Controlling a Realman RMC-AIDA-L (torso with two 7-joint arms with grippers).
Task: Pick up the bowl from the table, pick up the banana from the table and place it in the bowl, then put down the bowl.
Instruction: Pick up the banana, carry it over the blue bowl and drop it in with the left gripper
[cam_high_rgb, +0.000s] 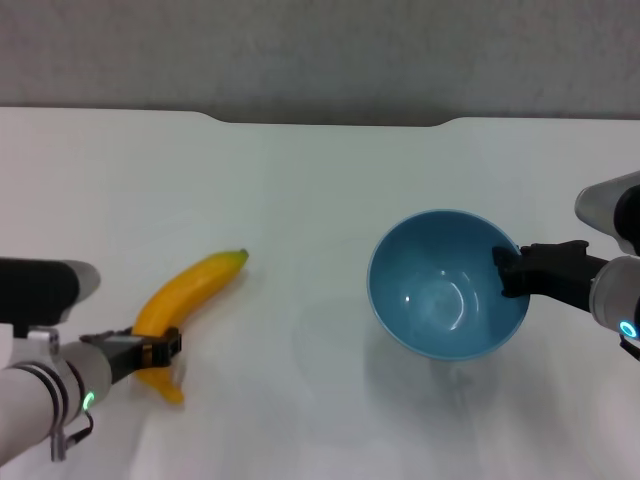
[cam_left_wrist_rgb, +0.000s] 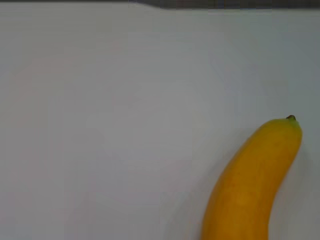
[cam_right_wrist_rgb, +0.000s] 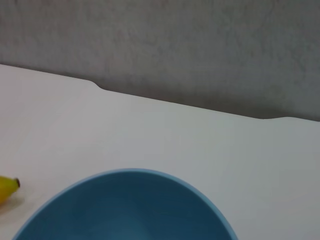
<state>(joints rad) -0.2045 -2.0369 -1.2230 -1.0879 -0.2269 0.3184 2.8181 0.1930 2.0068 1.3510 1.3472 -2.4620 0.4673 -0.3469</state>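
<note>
White table (cam_high_rgb: 300, 180), banana (cam_high_rgb: 190, 290) stem far-right, left gripper (cam_high_rgb: 160, 348) fingers seemingly clasping it; right gripper (cam_high_rgb: 510, 270) pinching bowl (cam_high_rgb: 440, 300) rim.

1. Looks like a robot test bench or lab, not a home.
2. Plain white table (cam_high_rgb: 300, 180) with a shallow notch cut in its far edge.
3. Bare grey textured wall (cam_right_wrist_rgb: 200, 45) directly behind it.
4. Only a bowl (cam_high_rgb: 449, 285) and a banana (cam_high_rgb: 190, 295) laid out.
</note>
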